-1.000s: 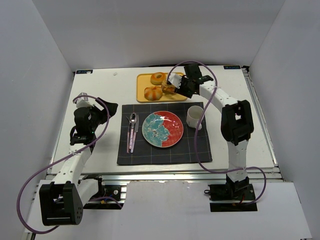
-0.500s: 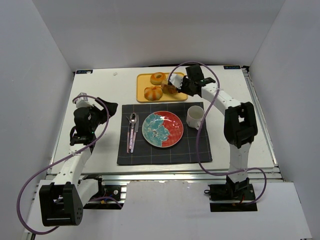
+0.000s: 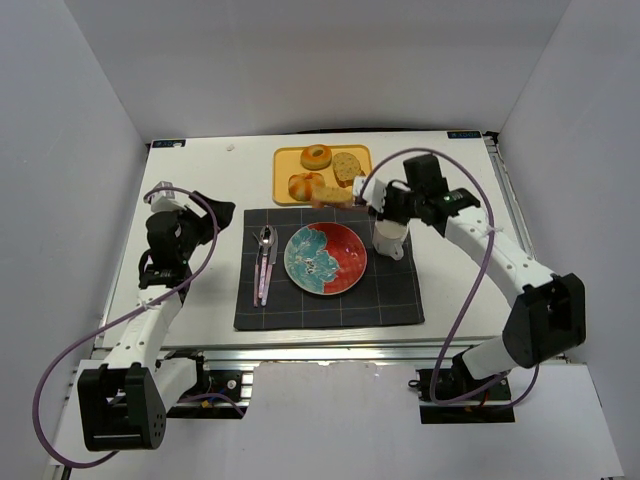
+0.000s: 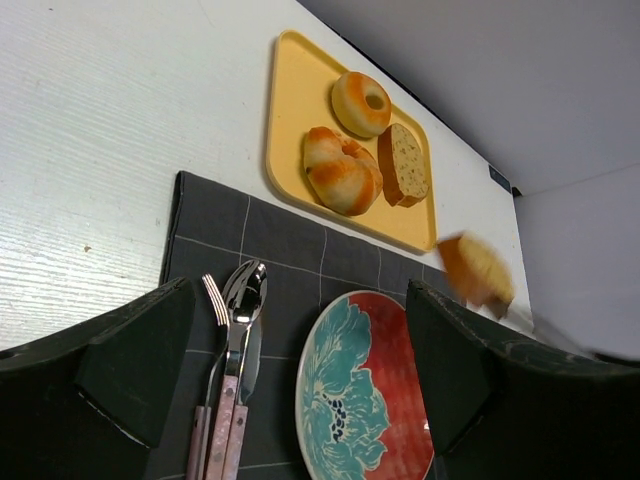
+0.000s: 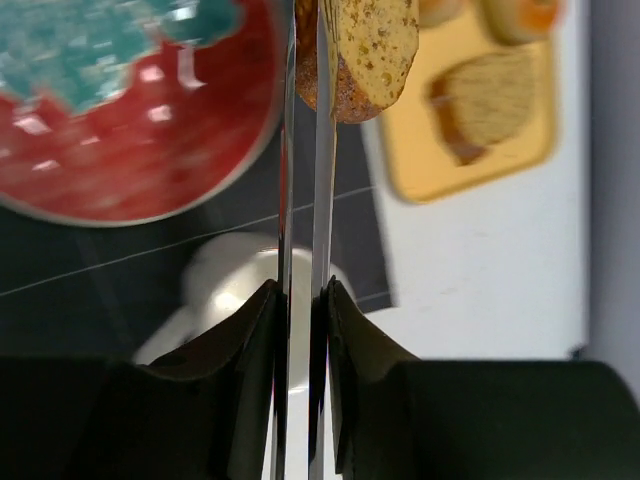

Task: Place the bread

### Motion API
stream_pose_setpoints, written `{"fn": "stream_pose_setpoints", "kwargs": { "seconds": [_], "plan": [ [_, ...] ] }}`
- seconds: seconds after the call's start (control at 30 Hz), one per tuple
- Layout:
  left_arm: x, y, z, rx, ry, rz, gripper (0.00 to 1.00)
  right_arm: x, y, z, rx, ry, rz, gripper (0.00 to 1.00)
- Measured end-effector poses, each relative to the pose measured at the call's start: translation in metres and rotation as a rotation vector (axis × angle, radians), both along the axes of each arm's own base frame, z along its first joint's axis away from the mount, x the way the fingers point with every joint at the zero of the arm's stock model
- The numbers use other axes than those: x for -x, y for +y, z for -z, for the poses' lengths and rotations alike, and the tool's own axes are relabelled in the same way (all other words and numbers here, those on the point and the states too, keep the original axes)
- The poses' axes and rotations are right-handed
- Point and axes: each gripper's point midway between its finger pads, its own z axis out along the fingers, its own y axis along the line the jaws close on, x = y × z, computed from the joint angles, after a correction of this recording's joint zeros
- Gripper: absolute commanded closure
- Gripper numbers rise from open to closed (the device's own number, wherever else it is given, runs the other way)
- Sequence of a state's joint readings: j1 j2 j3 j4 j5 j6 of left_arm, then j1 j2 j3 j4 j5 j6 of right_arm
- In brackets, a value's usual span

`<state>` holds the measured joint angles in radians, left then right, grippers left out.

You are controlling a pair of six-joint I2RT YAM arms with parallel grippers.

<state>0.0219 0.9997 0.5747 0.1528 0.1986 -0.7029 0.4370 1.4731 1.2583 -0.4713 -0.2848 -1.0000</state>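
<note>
**Desk [image 3: 450, 170], white, walled on three sides. Contents:**

1. Right end effector [image 3: 352, 192]: jaws drawn in narrow, clamped on the bread [image 3: 329, 193]. The bread is clear of every surface, in the air over the line where the tray's near edge meets the mat's far edge, beyond the plate. Golden face, brown crust.
2. Left end effector [image 3: 210, 217]: jaws spread wide, holding nothing, raised near the desk's left edge and well apart from the bread.
3. Yellow tray [image 3: 285, 168], middle of the far edge. It carries a ring doughnut [image 3: 317, 156], a round orange bun [image 3: 304, 186] and a speckled tan slice [image 3: 348, 167].
4. Dark grid-lined mat [image 3: 400, 295], centre of the desk, just nearer than the tray.
5. Plate [image 3: 325, 258], half teal and half red, lying on the mat.
6. Spoon and fork [image 3: 265, 262], side by side on the mat's left part.
7. White mug [image 3: 388, 236], on the mat right of the plate, beneath the right arm.
</note>
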Motion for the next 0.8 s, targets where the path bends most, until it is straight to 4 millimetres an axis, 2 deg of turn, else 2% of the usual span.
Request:
{"fn": "stream_pose_setpoints", "kwargs": {
  "seconds": [0.1, 0.2, 0.33, 0.5, 0.73, 0.8],
  "plan": [
    [-0.002, 0.0, 0.001, 0.001, 0.002, 0.001, 0.05, 0.03, 0.0, 0.025, 0.015, 0.094, -0.051, 0.84],
    [-0.004, 0.0, 0.006, 0.001, 0.016, 0.001, 0.05, 0.046, 0.003, 0.036, 0.015, 0.149, -0.084, 0.83],
    [-0.005, -0.001, 0.01, 0.003, 0.028, 0.003, 0.05, 0.056, 0.009, 0.035, 0.004, 0.159, -0.118, 0.79],
    [-0.005, -0.001, 0.008, 0.006, 0.025, 0.003, 0.05, 0.071, 0.018, 0.04, 0.014, 0.168, -0.174, 0.65],
    [-0.003, -0.001, 0.002, 0.01, 0.007, 0.002, 0.05, 0.079, 0.025, 0.043, 0.029, 0.176, -0.201, 0.64],
    [-0.003, -0.001, 0.0, 0.011, 0.003, 0.001, 0.05, 0.08, 0.025, 0.045, 0.037, 0.178, -0.199, 0.6]
  ]
}}
